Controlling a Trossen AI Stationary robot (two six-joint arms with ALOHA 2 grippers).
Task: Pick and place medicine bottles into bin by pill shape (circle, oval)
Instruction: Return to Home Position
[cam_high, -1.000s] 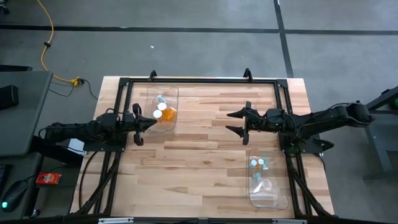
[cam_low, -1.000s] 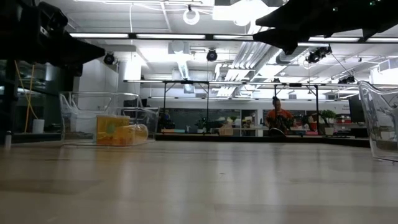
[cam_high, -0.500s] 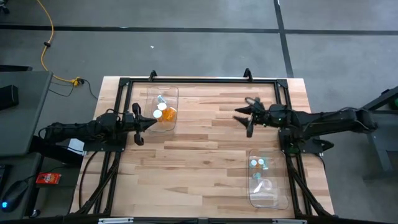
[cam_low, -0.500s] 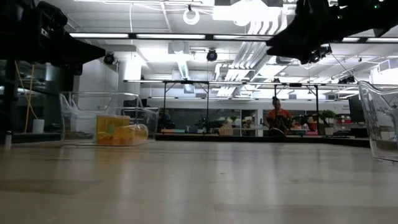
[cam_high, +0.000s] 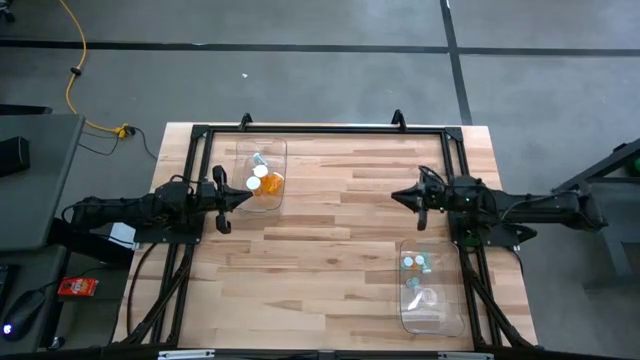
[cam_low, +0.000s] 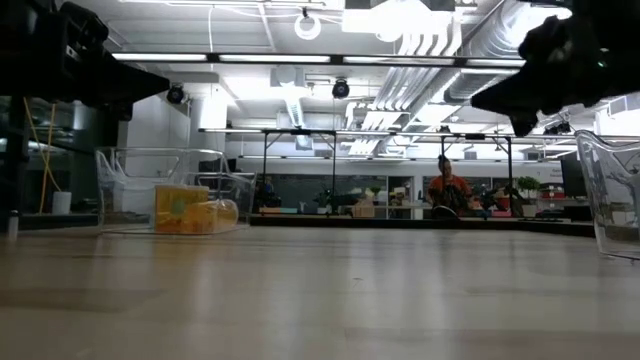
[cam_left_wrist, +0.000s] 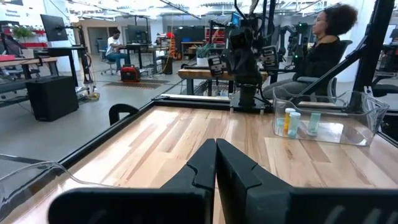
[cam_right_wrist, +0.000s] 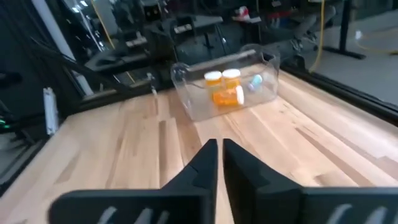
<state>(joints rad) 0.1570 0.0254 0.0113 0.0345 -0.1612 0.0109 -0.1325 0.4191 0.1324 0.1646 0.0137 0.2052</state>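
Nothing is held at this moment. The left gripper (cam_high: 240, 198) hangs at the left edge of the table (cam_high: 330, 250), just beside the left bin (cam_high: 262, 141). In its wrist view the two fingers (cam_left_wrist: 202, 165) press together on nothing. The right gripper (cam_high: 400, 196) hangs right of centre in the high view, above the right bin (cam_high: 440, 320) and apart from it. Its fingers (cam_right_wrist: 205, 165) are also drawn together and empty. Both arms lie low and level and point inward, which looks like a resting pose rather than a reach.

The medicine bottles are all inside the bins. The orange bottles (cam_high: 272, 184) sit in the left bin, in the upper left part of the table. A small pale item with them is too small to tell. The pale bottles (cam_high: 414, 263) stand in the right bin, lower right. This split fits the sorting by pill shape.

The wood between the bins shows no loose bottle, so the sorting looks finished. Pulling both arms back keeps them clear of the bin walls.
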